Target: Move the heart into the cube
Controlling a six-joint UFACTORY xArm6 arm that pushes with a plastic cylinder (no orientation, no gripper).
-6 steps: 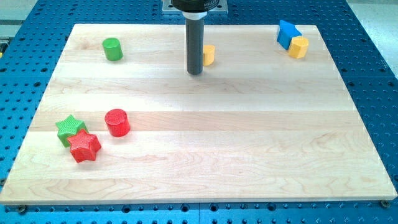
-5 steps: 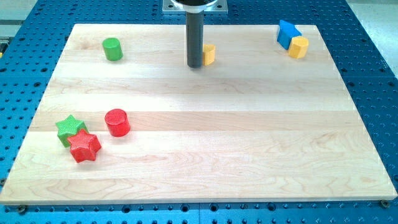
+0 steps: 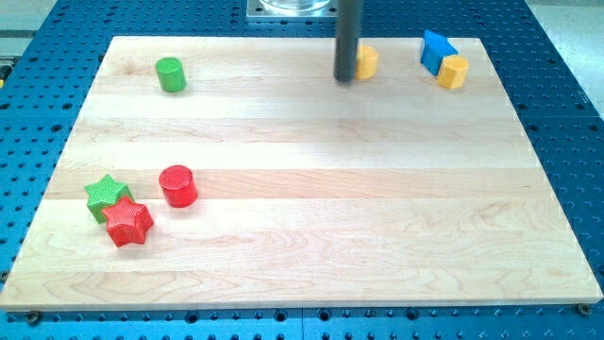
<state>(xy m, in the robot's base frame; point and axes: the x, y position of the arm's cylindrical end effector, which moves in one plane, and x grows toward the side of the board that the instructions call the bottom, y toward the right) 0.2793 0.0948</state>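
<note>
My tip (image 3: 345, 79) is pressing against the left side of a yellow block (image 3: 366, 62), holding nothing; the blue cube (image 3: 435, 49) is sitting to its right.

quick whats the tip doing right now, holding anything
My tip: no gripper, holds nothing; it sits against the view's left side of the yellow heart, with the blue cube further to the view's right.

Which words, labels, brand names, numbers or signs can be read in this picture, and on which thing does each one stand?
None: no readable text shows in the camera view.
The wooden board, the blue perforated table and every coloured block are unmarked.
The dark rod, with my tip just left of the yellow block, carries no label.
The grey mount at the view's top shows no lettering.
</note>
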